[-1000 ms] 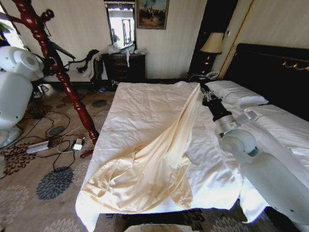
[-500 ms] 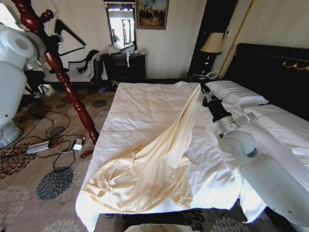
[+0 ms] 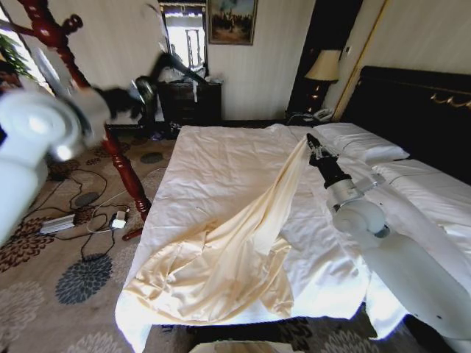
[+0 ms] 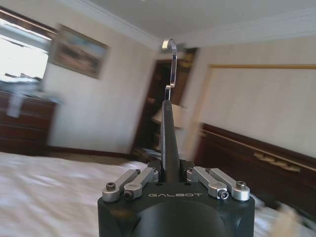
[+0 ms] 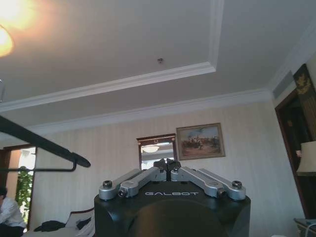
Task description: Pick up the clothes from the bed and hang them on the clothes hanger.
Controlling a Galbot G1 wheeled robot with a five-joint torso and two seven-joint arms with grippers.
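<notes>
Black and slim, the clothes hanger [image 4: 169, 140] stands clamped in my left hand [image 4: 172, 174], its curved plastic body rising to a thin silver hook; in the head view that arm is raised over the floor left of the bed [image 3: 213, 158], the hanger's dark arm [image 3: 176, 68] blurred in front of the far wall. I'd slow this arm until the blur settles, then bring one hanger tip toward the shirt's open collar rather than the sleeve.

Across the smooth white duvet lies the clothes [image 3: 221, 257], cream-yellow and silky, bunched in loose wrinkles near the foot and drawn taut into a narrow band that rises to the right.

There my right hand [image 3: 315, 146] is clenched on the top of that band, well above the mattress near the pillows; its wrist view shows the fingers drawn together. I judge the fabric slippery, so I'd lift higher to let the shirt hang free and open, keeping the pinch firm while the hanger threads in.
</notes>
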